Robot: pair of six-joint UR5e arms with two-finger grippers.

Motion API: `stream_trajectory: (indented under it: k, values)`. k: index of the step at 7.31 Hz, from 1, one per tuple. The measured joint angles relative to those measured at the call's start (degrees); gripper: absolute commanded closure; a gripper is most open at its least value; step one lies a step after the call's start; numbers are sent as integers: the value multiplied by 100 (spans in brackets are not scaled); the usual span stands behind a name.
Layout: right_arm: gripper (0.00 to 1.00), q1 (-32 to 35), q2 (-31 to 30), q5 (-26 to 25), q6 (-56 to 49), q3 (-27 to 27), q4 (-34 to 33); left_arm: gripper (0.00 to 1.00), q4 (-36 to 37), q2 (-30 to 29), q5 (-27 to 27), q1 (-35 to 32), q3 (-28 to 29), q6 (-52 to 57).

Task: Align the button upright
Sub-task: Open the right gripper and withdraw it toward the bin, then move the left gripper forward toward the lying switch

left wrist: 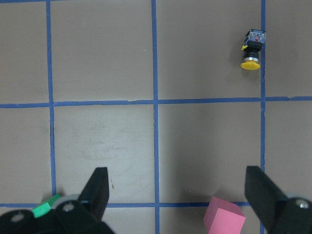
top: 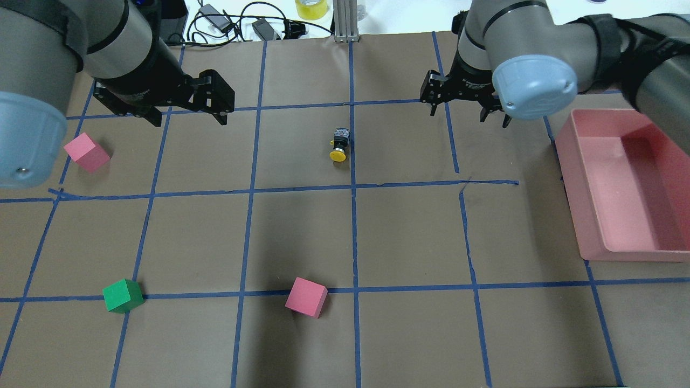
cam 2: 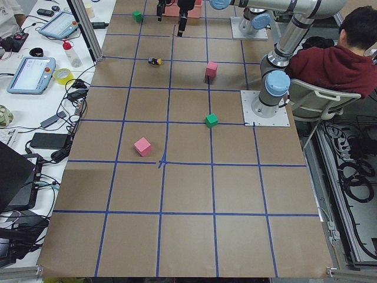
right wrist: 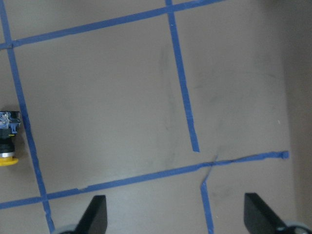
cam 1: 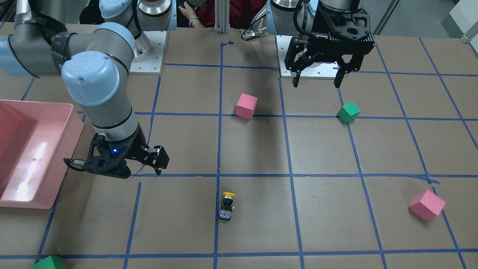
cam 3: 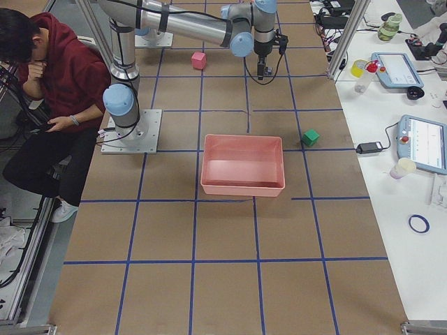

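Note:
The button (top: 339,145) lies on its side on the brown paper beside a blue tape line, its yellow cap toward the robot and its contact block away. It also shows in the front view (cam 1: 227,206), the left wrist view (left wrist: 252,48) and the right wrist view (right wrist: 7,139). My left gripper (top: 188,114) hangs open and empty above the table, to the button's left. My right gripper (top: 468,114) hangs open and empty to the button's right. Neither touches the button.
A pink bin (top: 630,253) stands at the right side near the right gripper. Pink cubes (top: 86,152) (top: 306,297) and a green cube (top: 123,295) lie on the left and near parts of the table. Another green cube (cam 1: 48,262) sits at the far edge.

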Motion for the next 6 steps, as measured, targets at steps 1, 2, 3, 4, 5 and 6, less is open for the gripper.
stream_trajectory:
  k: [1,2,3,4,5,6]
  values:
    - [0,-47,-206,-31,1,6,391,0,0,8,1,0,1,1]
    - [0,-70,-439,-37,5,-16,770,0,0,19,5,0,3,1]
    - [0,-83,-723,-43,11,-73,1140,0,2,15,5,0,10,-3]
    - [0,-89,-991,-17,16,-158,1406,0,6,-12,4,1,16,-10]
    - [0,-96,-1185,70,21,-257,1599,0,8,-63,0,12,46,-24]
    - [0,-102,-1293,156,23,-344,1773,0,0,-130,-24,39,135,-51]
